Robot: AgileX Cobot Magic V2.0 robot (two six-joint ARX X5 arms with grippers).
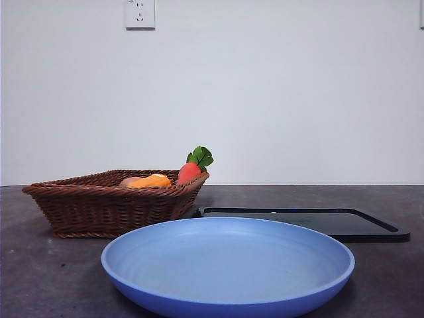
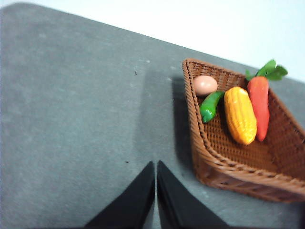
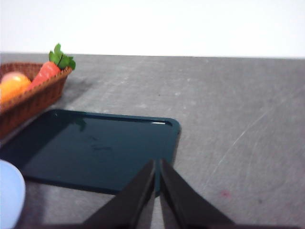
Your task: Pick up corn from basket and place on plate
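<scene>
The corn (image 2: 240, 114) lies in the brown wicker basket (image 2: 238, 162), between a green pepper and a carrot; only its top (image 1: 152, 180) shows over the basket (image 1: 112, 205) rim in the front view. The light-blue plate (image 1: 228, 265) sits empty at the front of the table, its edge (image 3: 9, 191) visible in the right wrist view. My left gripper (image 2: 156, 164) is shut with nothing in it, above bare table beside the basket. My right gripper (image 3: 157, 163) is shut and empty over the near edge of the black tray. Neither arm shows in the front view.
A red-orange carrot (image 2: 259, 107) with green leaves, a green pepper (image 2: 209, 106) and a small peach-pink egg-like item (image 2: 205, 85) share the basket. A flat black tray (image 1: 311, 222) lies behind the plate, right of the basket. The tabletop is dark grey.
</scene>
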